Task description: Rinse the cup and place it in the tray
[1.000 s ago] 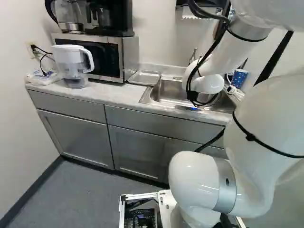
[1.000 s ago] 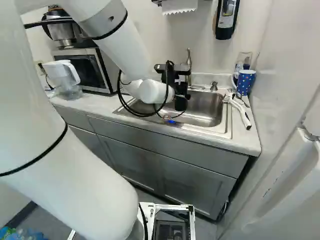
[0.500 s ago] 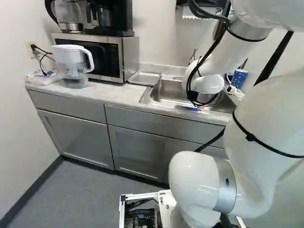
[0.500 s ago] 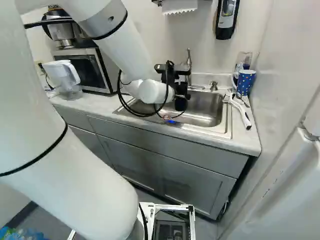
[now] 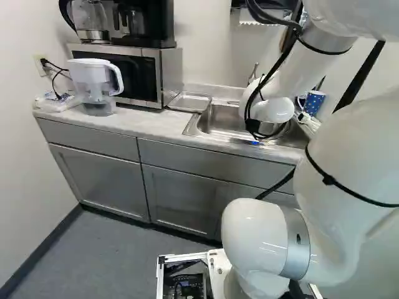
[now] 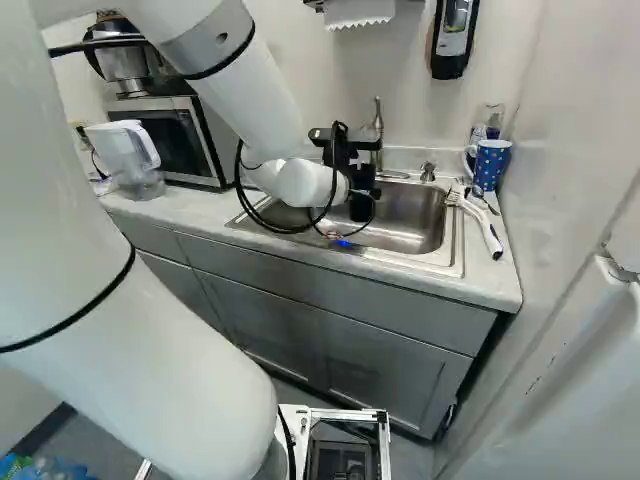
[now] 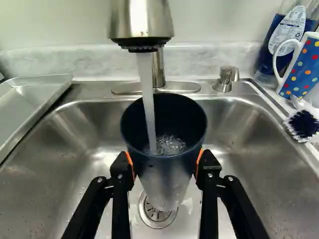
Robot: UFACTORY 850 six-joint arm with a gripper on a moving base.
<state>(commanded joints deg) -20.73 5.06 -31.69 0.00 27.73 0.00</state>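
Cup (image 7: 166, 172), dark blue: between the gripper's (image 6: 362, 181) two fingers, orange pads pressed to opposite sides, spread to the cup's width; mouth under the faucet's (image 7: 141, 22) running stream, above the sink (image 7: 75, 184). Arm (image 6: 250, 100), white: extended over the counter (image 6: 200, 208), wrist low at the basin.

No text is legible; the white label (image 7: 290, 31) on the bottle (image 7: 267, 63) bears tiny print.

Base views: behind arm (image 5: 346, 187), facing shared sink (image 6: 420, 220); wrist view: closer.
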